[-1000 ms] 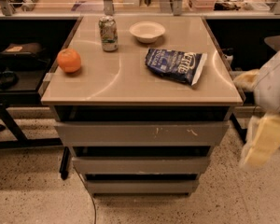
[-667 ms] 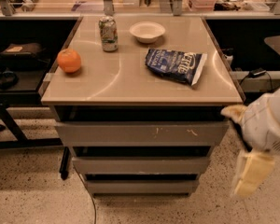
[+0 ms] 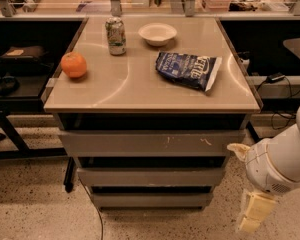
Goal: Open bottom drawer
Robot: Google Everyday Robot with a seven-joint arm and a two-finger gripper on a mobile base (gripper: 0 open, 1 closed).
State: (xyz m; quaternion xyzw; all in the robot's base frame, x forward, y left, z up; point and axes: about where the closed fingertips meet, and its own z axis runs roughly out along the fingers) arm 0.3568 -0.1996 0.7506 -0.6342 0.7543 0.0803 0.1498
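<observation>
One tool (image 3: 251, 219) right of bottom drawer (image 3: 150, 200)

White capitals reading "KETTLE" on the dark blue chip bag (image 3: 187, 70), running at a tilt along the pack as it lies on the bench (image 3: 140, 91). Smaller print beside them too fine to read. Green-and-white label on the can (image 3: 115, 35), wording illegible. Cream end effector (image 3: 251, 215) low at the right, below the bench's front corner, near the floor.

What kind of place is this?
Probably a lab or office: grey three-drawer cabinet with beige top, black desks with cables, speckled floor. The cream gripper hangs low, right of the plain grey bottom drawer.
</observation>
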